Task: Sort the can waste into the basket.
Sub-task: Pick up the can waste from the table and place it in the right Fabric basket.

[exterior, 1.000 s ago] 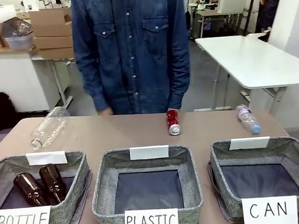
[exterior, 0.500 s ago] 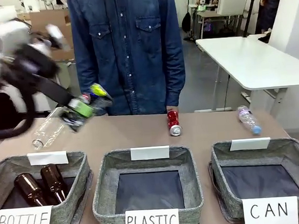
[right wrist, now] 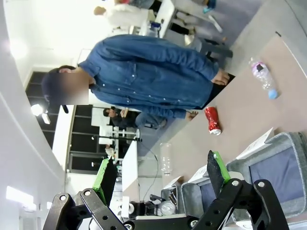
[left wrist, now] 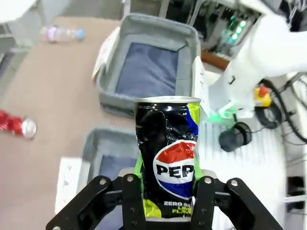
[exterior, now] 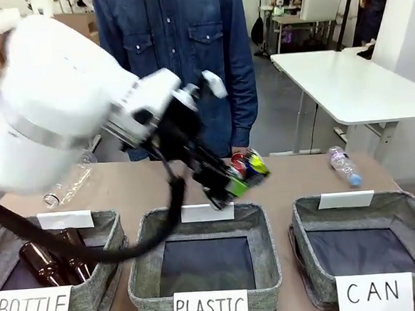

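My left gripper (exterior: 242, 176) hangs above the far rim of the middle bin, shut on a dented black can (exterior: 250, 165) with blue, red and yellow print. In the left wrist view the can (left wrist: 166, 124) stands upright between the green pads of that gripper (left wrist: 167, 165). The red can (left wrist: 17, 125) lies on its side on the brown table, also in the right wrist view (right wrist: 211, 120). The grey basket (exterior: 411, 214) with the "CAN" card sits at the front right and looks empty (left wrist: 115, 98). My right gripper (right wrist: 160, 172) is open, holding nothing.
The "PLASTIC" bin (exterior: 139, 263) stands in the middle. The "BOTTLE" bin (exterior: 96, 291) on the left holds two brown bottles (exterior: 40, 263). A large clear bottle (exterior: 67, 188) and a small one (exterior: 344, 166) lie on the table. A person in denim (exterior: 186, 50) stands at the far side.
My left arm has swung in from the left with the black can, from beyond the clear bottle to above the middle bin's far rim. It now covers the red can in the front view.
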Tool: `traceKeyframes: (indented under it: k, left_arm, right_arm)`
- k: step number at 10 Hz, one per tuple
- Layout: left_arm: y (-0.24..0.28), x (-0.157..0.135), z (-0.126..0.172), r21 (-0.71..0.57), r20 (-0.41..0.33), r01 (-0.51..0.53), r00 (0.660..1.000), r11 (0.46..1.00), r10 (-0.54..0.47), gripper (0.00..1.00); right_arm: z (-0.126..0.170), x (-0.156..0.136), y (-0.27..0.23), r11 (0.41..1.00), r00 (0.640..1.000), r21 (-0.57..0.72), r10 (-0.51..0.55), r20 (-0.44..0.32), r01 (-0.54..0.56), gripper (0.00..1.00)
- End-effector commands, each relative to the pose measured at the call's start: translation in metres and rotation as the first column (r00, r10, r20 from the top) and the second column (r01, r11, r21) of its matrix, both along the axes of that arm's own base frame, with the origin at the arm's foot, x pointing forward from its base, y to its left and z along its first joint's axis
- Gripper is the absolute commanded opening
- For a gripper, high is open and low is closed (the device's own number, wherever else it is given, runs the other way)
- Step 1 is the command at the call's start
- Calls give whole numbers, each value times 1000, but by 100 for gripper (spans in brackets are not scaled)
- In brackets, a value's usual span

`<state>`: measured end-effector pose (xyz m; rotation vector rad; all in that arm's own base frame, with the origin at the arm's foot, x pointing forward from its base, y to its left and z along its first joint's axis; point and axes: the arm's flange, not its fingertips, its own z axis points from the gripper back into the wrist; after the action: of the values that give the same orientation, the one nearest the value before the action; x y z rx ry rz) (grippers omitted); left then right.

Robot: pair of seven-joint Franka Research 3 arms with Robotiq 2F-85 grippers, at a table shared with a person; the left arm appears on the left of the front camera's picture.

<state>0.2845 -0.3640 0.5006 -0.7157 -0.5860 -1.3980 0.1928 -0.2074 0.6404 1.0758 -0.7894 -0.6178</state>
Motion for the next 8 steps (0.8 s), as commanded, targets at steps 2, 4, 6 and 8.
traceKeyframes:
  k: [2, 4, 6, 8]
  left_arm:
    - [-77, -18, -27, -23, 211, 184, 962, 983, -175, 37]
    - [-124, -28, -35, -18, 251, 268, 934, 963, -255, 37]
    - [-165, -30, -42, -7, 250, 319, 918, 948, -307, 37]
    - [-147, -40, -43, 0, 231, 288, 932, 958, -280, 37]
  right_arm:
    - [1, -3, -2, 1000, 1000, 18, -3, 9, 3, 100]
    - [1, -3, -2, 1000, 1000, 18, -3, 9, 3, 100]
    - [1, -3, -2, 1000, 1000, 18, -3, 9, 3, 100]
    - [1, -3, -2, 1000, 1000, 18, -3, 9, 3, 100]
